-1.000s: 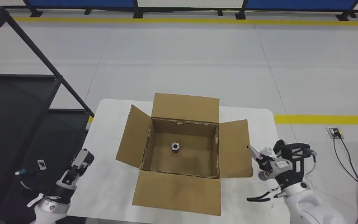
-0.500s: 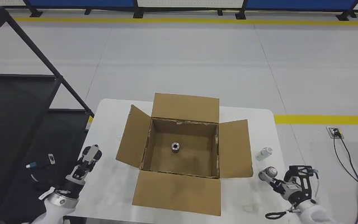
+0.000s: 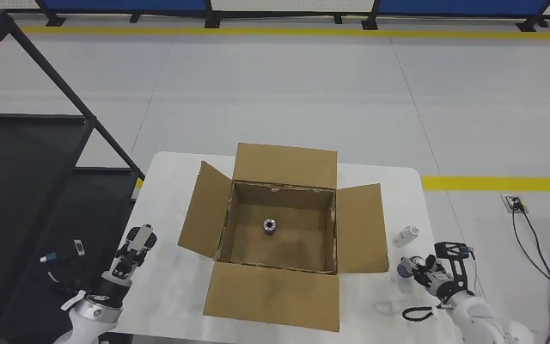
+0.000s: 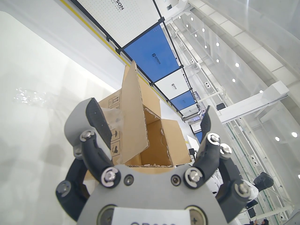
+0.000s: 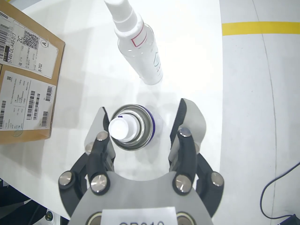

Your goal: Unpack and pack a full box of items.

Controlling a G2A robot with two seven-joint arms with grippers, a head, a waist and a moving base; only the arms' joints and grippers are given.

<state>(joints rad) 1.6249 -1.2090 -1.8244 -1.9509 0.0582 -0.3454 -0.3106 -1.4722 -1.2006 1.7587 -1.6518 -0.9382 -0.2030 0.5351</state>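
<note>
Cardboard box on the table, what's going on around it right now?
The cardboard box sits open with one small round item inside. The right gripper has its jaws open around an upright aerosol can on the table to the box's right, next to a clear spray bottle. The left gripper is empty, jaws open, at the box's left.

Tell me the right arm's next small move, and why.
Probably close the right gripper's jaws on the spray can. The can stands upright on the table between the open jaws, beside the clear spray bottle, so it looks ready to be gripped, and a small round item lies in the box to unpack.
</note>
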